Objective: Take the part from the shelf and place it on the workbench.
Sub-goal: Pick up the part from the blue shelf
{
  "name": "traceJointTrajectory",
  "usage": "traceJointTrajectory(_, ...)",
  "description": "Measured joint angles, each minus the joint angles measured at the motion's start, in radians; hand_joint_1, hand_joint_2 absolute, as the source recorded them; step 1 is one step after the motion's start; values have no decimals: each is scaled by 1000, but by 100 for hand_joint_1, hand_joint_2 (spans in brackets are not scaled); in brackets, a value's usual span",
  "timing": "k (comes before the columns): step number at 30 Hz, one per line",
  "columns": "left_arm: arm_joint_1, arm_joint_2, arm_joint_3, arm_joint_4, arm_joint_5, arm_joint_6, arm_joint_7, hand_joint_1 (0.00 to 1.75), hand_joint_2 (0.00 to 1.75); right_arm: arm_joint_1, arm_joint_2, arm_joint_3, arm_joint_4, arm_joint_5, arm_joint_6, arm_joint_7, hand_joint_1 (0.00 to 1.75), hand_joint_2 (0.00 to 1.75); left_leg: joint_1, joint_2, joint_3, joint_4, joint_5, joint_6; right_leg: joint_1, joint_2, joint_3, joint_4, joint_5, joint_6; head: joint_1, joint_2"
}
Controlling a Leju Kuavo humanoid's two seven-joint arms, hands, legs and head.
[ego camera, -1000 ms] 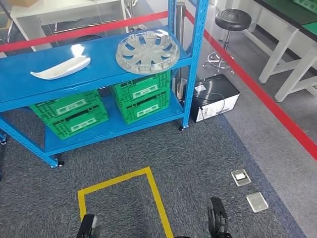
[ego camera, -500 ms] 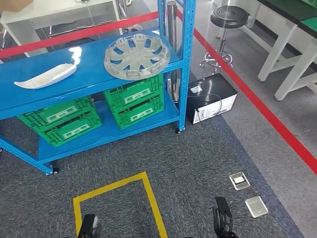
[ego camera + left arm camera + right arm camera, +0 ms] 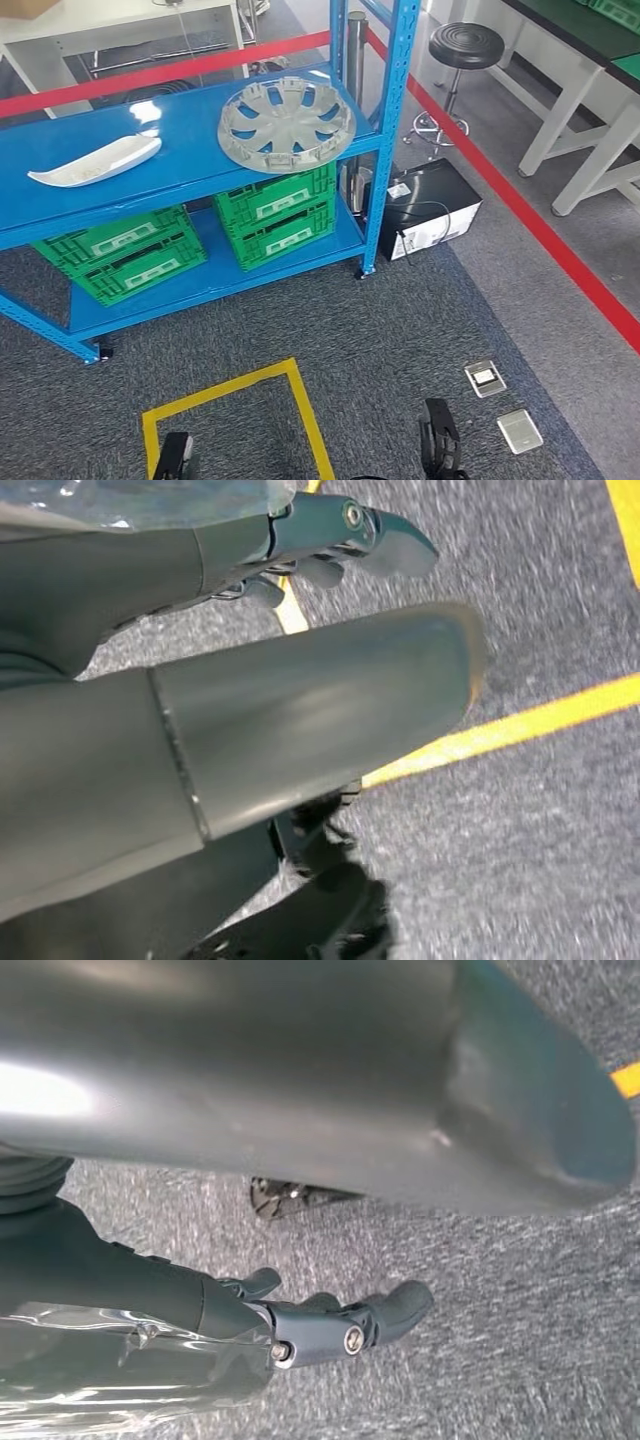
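1. Hubcap [image 3: 286,124] sits flat on the top level of the blue shelf [image 3: 189,160], at its right end near the right upright. A white curved trim piece [image 3: 95,161] lies toward the left end; the task doesn't say which one is "the part", I'm assuming the hubcap.
2. Key relation: both parts are ahead of and well apart from both hands, with carpet and the yellow floor marking [image 3: 226,395] between. Nothing is reachable yet.
3. Hubcap is round, so no long axis; it lies between the two arms' lines, slightly closer to the left side. Trim piece runs lengthwise along the shelf, on the left arm's side.
4. Left hand [image 3: 226,730] hangs low over the carpet, fingers loose and apart, holding nothing.
5. Right hand [image 3: 302,1110] same: hanging, released, nothing grasped.
6. Judgement: still the approach stage; close in on the shelf first.
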Motion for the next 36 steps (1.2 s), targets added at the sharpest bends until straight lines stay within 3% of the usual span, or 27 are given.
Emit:
traceJointTrajectory(1, 2, -1, 0, 0, 0, 0, 0, 0, 0, 2, 0, 0, 0, 0, 0, 0, 0, 0, 2, -1, 8, 0, -8, -2, -2, 0, -20, 9, 7, 3, 2, 0)
traceJointTrajectory(2, 3, -2, 0, 0, 0, 0, 0, 0, 0, 3, -1, 0, 1, 0, 0, 0, 0, 0, 4, -1, 19, 1, -16, -6, -4, -1, -22, -21, 37, 6, 6, 0)
traceJointTrajectory(4, 4, -3, 0, 0, 0, 0, 0, 0, 0, 4, -3, 0, 2, 0, -1, 0, 0, 0, 9, -2, 43, 4, -38, -17, -9, -3, 6, -144, 136, 13, 14, 0)
traceJointTrajectory(5, 3, -3, 0, 1, 1, 0, 0, 0, 0, 5, -3, 0, 2, 0, -1, -1, 0, 0, 10, -2, 52, 7, -48, -23, -10, -4, 17, -197, 162, 12, 17, 0)
traceJointTrajectory(6, 1, -3, 0, 1, 1, 0, 0, 0, 0, 5, -3, 0, 2, 0, 0, -1, 0, 0, 10, -1, 55, 9, -57, -30, -10, -5, 24, -229, 179, 6, 18, 0)
traceJointTrajectory(10, -3, -3, 0, 1, 1, 0, -1, 0, 0, 8, -3, 0, 2, -3, 0, -4, 0, 0, 9, 0, 62, 32, -72, -52, -12, -3, 46, -245, 169, -32, 8, 0)
traceJointTrajectory(12, -6, -3, 0, 1, 2, 0, -3, 0, 0, 7, -2, -1, 2, -3, -1, -7, 0, 0, 12, 1, 12, 123, -84, -62, -15, -2, 68, -247, 157, -41, -1, 0)
traceJointTrajectory(15, -4, -4, 0, 1, 4, 1, -4, 0, 0, 9, -3, -2, 2, -7, -2, -9, 0, 0, 18, 2, -129, 310, -144, -75, -16, 0, 103, -251, 127, -44, -10, 0)
traceJointTrajectory(17, -1, -4, 0, 1, 4, 1, -5, 0, 0, 12, -3, -2, 3, -9, -2, -9, 0, 0, 19, 3, -174, 310, -159, -72, -16, 3, 138, -258, 105, -42, -14, 0)
traceJointTrajectory(18, 0, -4, 0, 1, 4, 1, -5, 0, 0, 13, -2, -2, 3, -10, -2, -10, 0, 0, 17, 2, -174, 261, -133, -66, -15, 4, 160, -264, 93, -41, -15, 0)
traceJointTrajectory(21, 3, 0, 0, 2, 4, 1, -4, 0, 0, 14, -1, -2, 3, -10, -2, -10, 0, 0, 2, 2, -148, 79, 31, -37, -12, 8, 213, -292, 57, -33, -22, 0)
traceJointTrajectory(22, 4, 0, 0, 2, 4, 1, -4, 0, 0, 14, 0, -2, 3, -10, -2, -11, 0, 0, -2, 1, -139, 50, 58, -31, -11, 10, 233, -304, 49, -28, -23, 0)
traceJointTrajectory(24, 1, -1, 0, 3, 5, 2, -4, 0, 0, 11, 0, -3, 3, -11, -2, -12, 0, 0, -2, -2, -110, 29, 56, -27, -8, 12, 270, -311, 51, -17, -23, 0)
traceJointTrajectory(25, -1, -2, 0, 3, 6, 2, -5, 0, 0, 9, 0, -3, 3, -11, -2, -12, 0, 0, -1, -2, -92, 22, 54, -24, -8, 10, 274, -292, 61, -12, -19, 0)
traceJointTrajectory(26, -5, -2, 0, 3, 6, 2, -6, 0, 0, 5, 0, -3, 3, -11, -2, -13, 0, 0, 0, -2, -73, 16, 51, -19, -8, 8, 256, -247, 72, -9, -15, 0)
traceJointTrajectory(28, -6, -2, 0, 3, 6, 2, -6, 0, 0, 2, 0, -3, 3, -11, -2, -13, 0, 0, -1, 1, -39, 10, 38, -8, -8, 2, 173, -115, 62, -7, -5, 0)
traceJointTrajectory(30, -6, -4, 0, 3, 6, 3, -6, 0, 0, 6, 0, -2, 3, -11, -2, -13, 0, 0, -3, 2, -5, 5, 17, -1, -6, -1, 79, -17, -12, -4, 1, 0)
traceJointTrajectory(32, -4, -5, 0, 3, 6, 3, -6, 0, 0, 10, 0, -2, 3, -11, -2, -12, 0, 0, -5, -4, 33, 0, -9, 1, -3, -1, 22, -25, -88, -4, 7, 0)
traceJointTrajectory(33, -4, -6, 0, 3, 6, 4, -6, 0, 0, 10, 0, -2, 3, -11, -2, -13, 0, 0, -7, -7, 53, -2, -22, 1, 0, -1, 10, -65, -82, -9, 10, 0)
traceJointTrajectory(34, -3, -6, 0, 3, 6, 4, -6, 0, 0, 11, 0, -2, 3, -11, -2, -15, 0, 0, -8, -9, 70, -3, -36, 1, 5, -1, 4, -122, -31, -17, 16, 0)
traceJointTrajectory(36, -3, -9, 0, 3, 6, 5, -7, 0, 0, 13, -5, -2, 4, -11, -1, -21, 0, 0, -10, -14, 98, -4, -61, -4, 18, 6, 6, -221, 125, -37, 19, 0)
